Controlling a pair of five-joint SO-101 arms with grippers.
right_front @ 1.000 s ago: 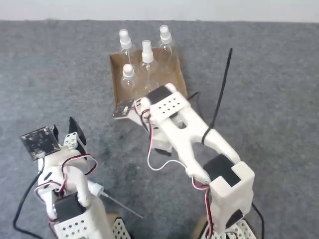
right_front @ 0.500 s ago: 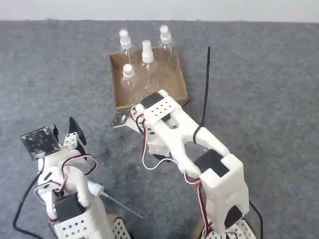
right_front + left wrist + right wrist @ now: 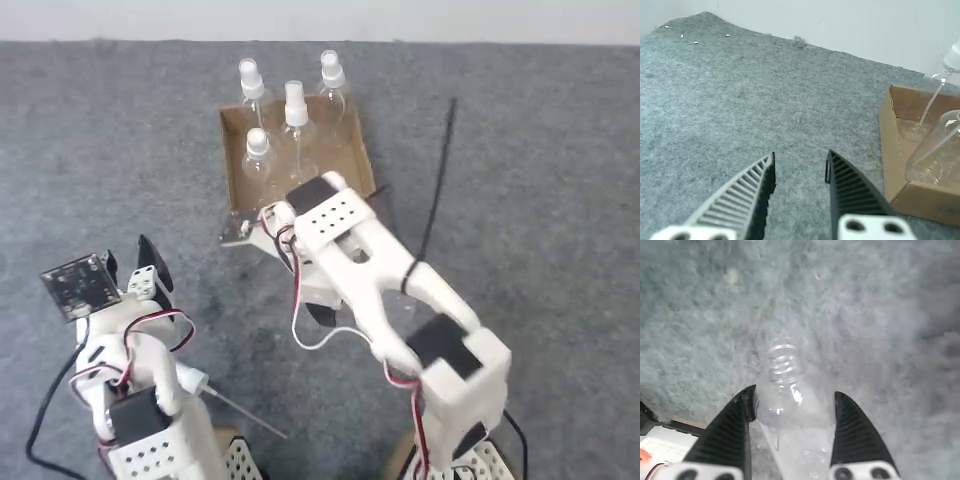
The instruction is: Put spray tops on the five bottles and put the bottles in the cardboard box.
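My right gripper [image 3: 792,402] is shut on a clear bottle [image 3: 785,390] that has no top; its threaded neck points away from the wrist, over the grey carpet. In the high view the right arm [image 3: 340,215] bends over the near edge of the cardboard box [image 3: 232,160] and hides that bottle. Several bottles with white spray tops [image 3: 295,125] stand in the box. A loose spray top [image 3: 200,384] with a long dip tube lies by the left arm's base. My left gripper [image 3: 800,167] is open with nothing between its fingers, at the near left [image 3: 150,268].
The left wrist view shows the box's corner [image 3: 892,145] and clear bottles [image 3: 937,150] beyond the open fingers. A thin black cable [image 3: 438,175] stands up beside the right arm. Grey carpet covers the table around the box.
The right arm barely moved, and its gripper closed on the bottle. The left arm has not moved.
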